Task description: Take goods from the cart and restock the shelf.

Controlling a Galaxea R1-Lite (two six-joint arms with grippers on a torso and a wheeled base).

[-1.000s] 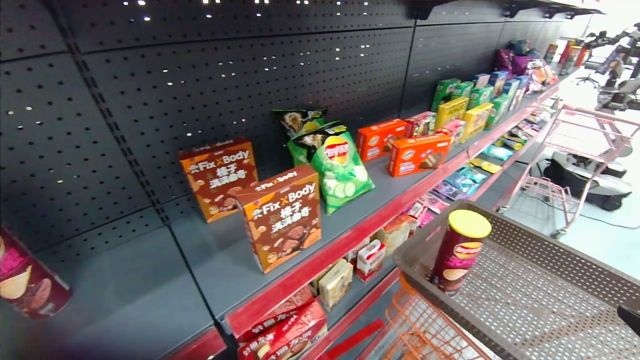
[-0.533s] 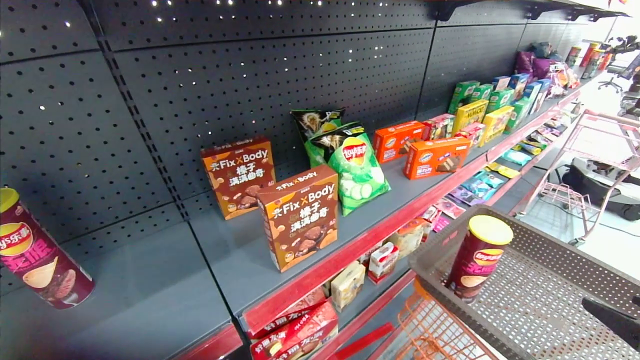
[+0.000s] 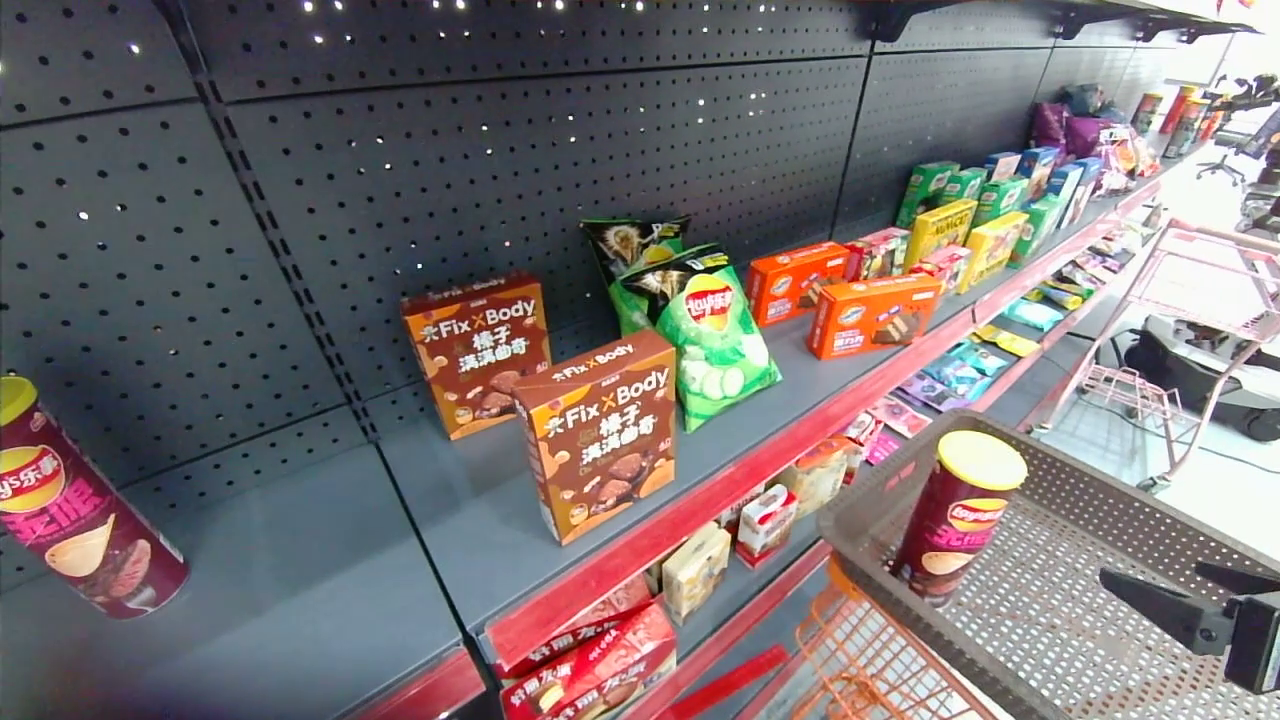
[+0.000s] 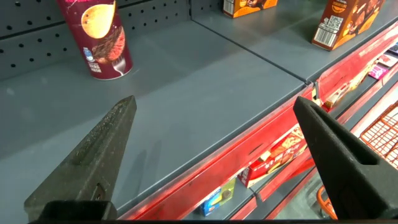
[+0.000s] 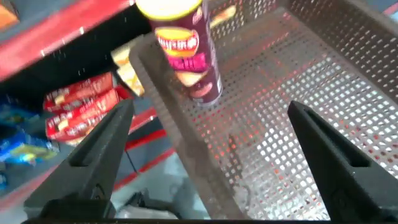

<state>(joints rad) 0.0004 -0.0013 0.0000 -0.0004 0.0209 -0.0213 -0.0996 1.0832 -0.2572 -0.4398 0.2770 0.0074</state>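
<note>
Fingers (image 5: 93,155) of the right gripper (image 5: 210,107) are spread wide with nothing between them. It hangs over the cart basket (image 3: 1100,500) at the near right, apart from the chip can in the cart (image 3: 955,515). That dark red can with a yellow lid stands upright in the basket's left corner, the one closest to the shelf (image 3: 300,590). It is the only item visible in the basket.

At the far left, the left gripper (image 4: 214,102) is just as wide open and just as empty. It hovers above a bare stretch of the shelf near its red front edge. Just beyond it, 1 matching chip can on the shelf (image 3: 75,510) stands on its base near the pegboard back.

Further right on the same shelf are 2 brown cookie boxes (image 3: 600,435), a green chip bag (image 3: 715,335) and orange boxes (image 3: 870,312).

By my reading, the restocking is partly done: 1 can is placed, and 1 is not yet picked up. What remains is to close the right gripper around the can in the cart, lift it clear of the basket wall and set it on the open shelf space, probably beside its twin. The basket's right end runs out of view, so I cannot tell whether more goods wait there.
</note>
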